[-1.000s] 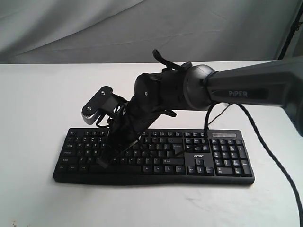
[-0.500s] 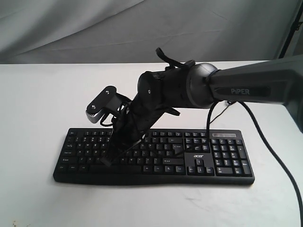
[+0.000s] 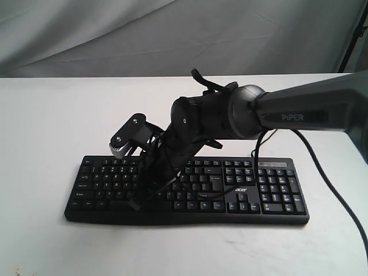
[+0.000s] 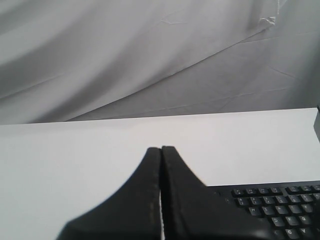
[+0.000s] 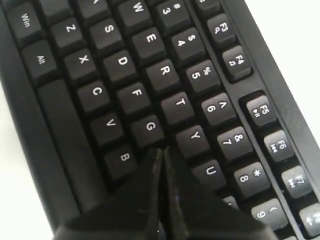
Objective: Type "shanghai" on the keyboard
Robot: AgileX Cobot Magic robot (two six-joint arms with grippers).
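Observation:
The black keyboard (image 3: 270,192) with an acer logo lies across the white table; its keys fill the right wrist view (image 5: 125,65). My right gripper (image 3: 136,204) reaches over from the right and points steeply down at the left half of the letter keys. It is shut, with nothing held. Seen from the right wrist, its tips (image 5: 162,150) sit between G, Y, B and U, covering the key there. My left gripper (image 4: 161,148) is shut and empty, above bare table beside the keyboard's corner (image 4: 272,202). It does not show in the exterior view.
A thin black cable (image 3: 325,181) runs from behind the keyboard over the table (image 3: 46,126) towards the back. A grey cloth backdrop (image 3: 115,34) hangs behind the table. The right arm's forearm (image 3: 310,109) spans the space above the keyboard's right half.
The right gripper's tips have shifted a little to the right along the letter keys and now sit lower, closer to the keys. The wrist and its camera moved right with them.

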